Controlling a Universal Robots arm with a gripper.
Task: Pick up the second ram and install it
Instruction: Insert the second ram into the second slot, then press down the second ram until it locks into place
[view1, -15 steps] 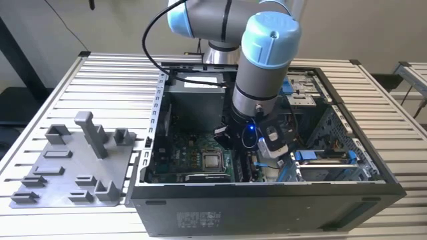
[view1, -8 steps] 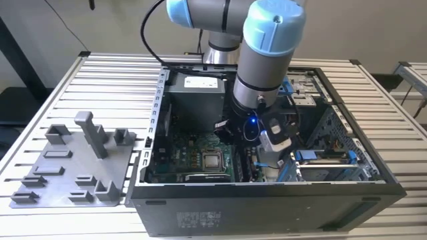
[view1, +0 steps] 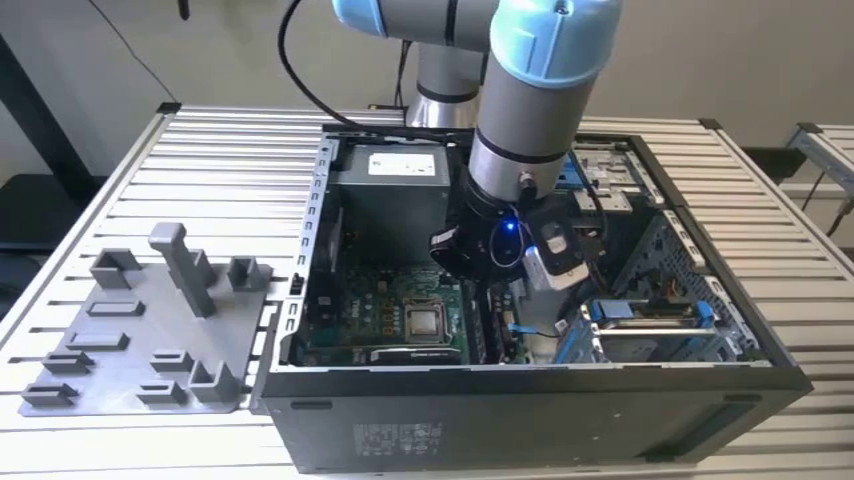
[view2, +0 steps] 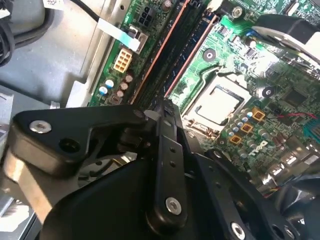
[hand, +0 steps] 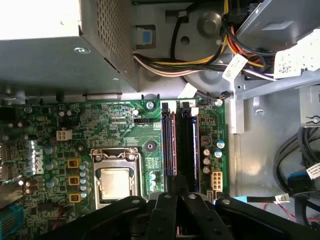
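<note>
Gripper (hand: 175, 200) low over memory slots (hand: 180, 145), beside processor (hand: 116, 182). Cannot tell if jaws grip second ram. Best: keep stick straight, push down evenly.

The arm (view1: 527, 100) is showing silver tubes with pale-blue caps and a black cable; the black gripper (view2: 165, 150) is showing silver screws.

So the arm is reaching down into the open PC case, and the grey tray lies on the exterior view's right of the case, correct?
Not quite. The arm does reach down into the open case, but the grey tray lies on the exterior view's left of the case, not its right. The exterior view shows it.
</note>
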